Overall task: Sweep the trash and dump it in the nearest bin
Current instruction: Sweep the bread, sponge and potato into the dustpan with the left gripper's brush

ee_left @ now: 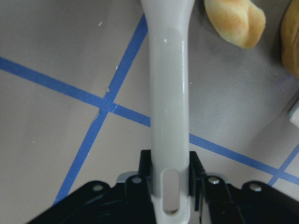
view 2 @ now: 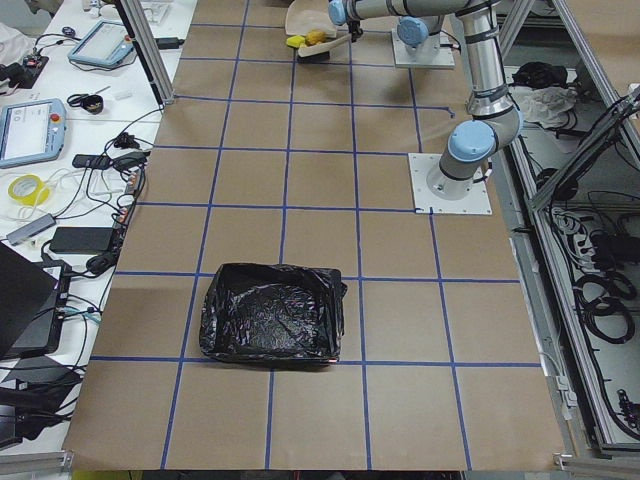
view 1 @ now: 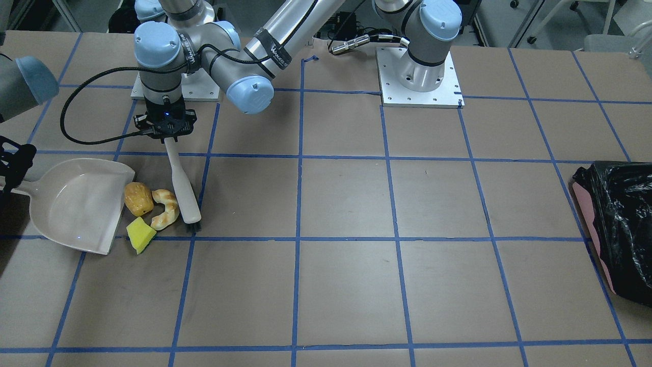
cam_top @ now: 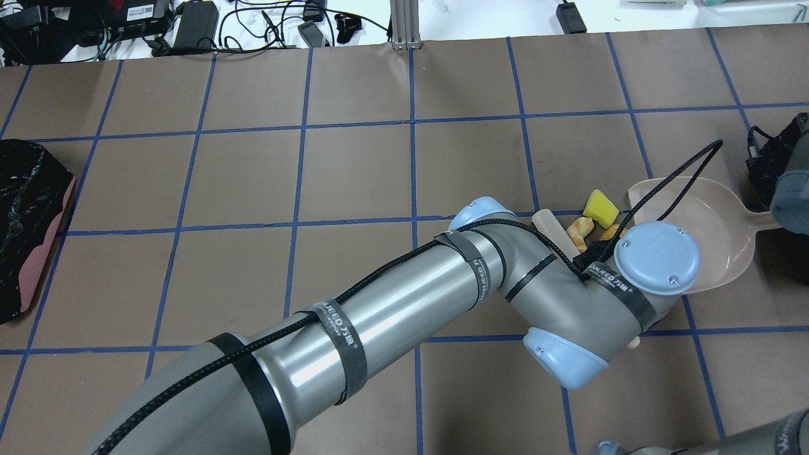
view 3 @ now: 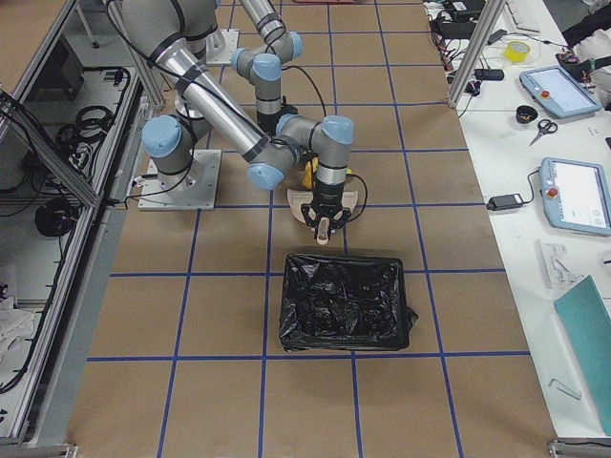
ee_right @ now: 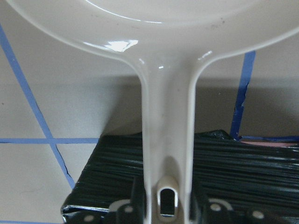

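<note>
Now the left gripper (view 1: 165,133) clamps the brush (view 1: 183,193) beside the trash (view 1: 165,209). The right gripper (ee_right: 166,198) grips the dustpan (view 1: 76,204) on the table's right side.

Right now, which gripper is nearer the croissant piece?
Left. The left gripper holds the brush just robot-side of the croissant piece; the right gripper sits beyond the dustpan, on its handle.

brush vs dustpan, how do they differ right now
The brush is a slim stick ending in dark bristles; the dustpan is a wide, shallow scoop. The brush is clamped in the left gripper, the dustpan in the right gripper. The brush sits on one side of the three trash pieces, the dustpan's open mouth on the other. Both are off-white, held at the handle end.
</note>
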